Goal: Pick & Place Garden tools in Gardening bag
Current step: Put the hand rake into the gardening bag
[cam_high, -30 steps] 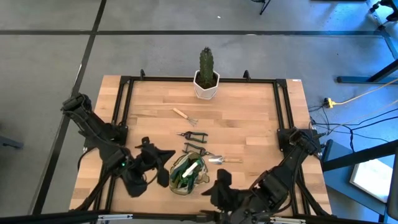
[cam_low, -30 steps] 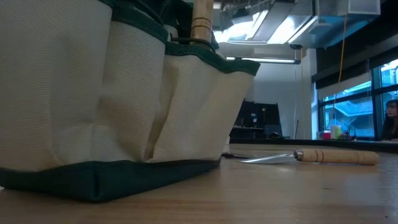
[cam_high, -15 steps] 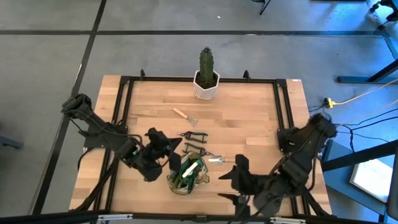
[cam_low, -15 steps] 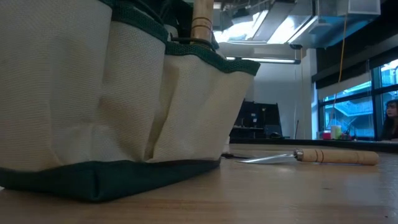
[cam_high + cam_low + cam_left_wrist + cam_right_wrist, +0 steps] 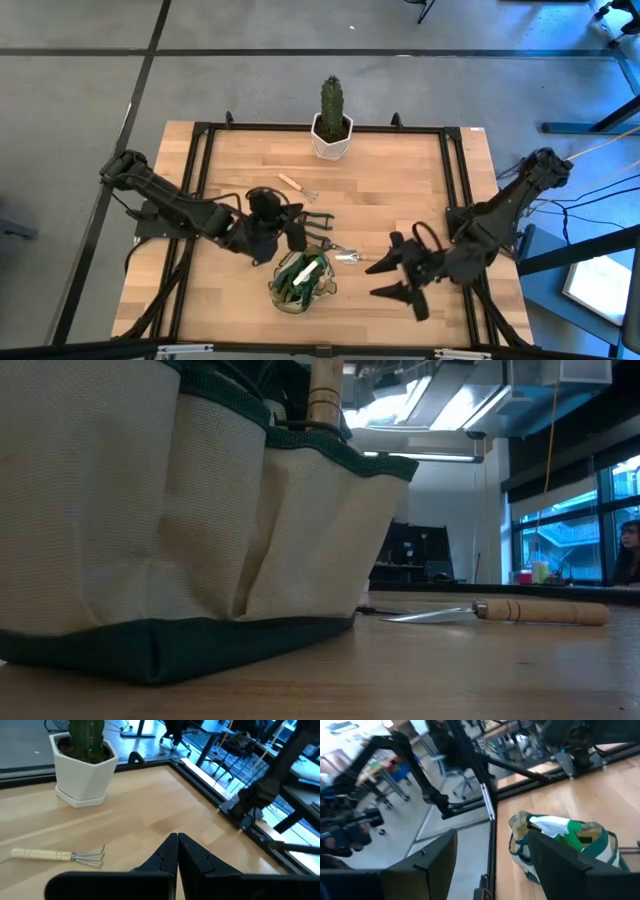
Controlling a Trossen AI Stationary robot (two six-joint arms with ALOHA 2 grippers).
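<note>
High view shows the wooden table (image 5: pixel 400 190) with the gardening bag (image 5: pixel 300 280) near its front edge. Some tools already stick out of the bag, so part of the job looks done. Four tools lie out on the table: two pairs of pruning shears (image 5: pixel 312 217), the trowel (image 5: pixel 362 258) and the little fork (image 5: pixel 297 186). The left gripper (image 5: pixel 290 225) is shut tight and empty, just beside the shears. The right gripper (image 5: pixel 400 280) is partly open and empty, near the trowel, with the bag a bit farther off

Even overhead daylight; the right wrist view is motion-blurred, bright ceiling lights glaring in the low view.
</note>
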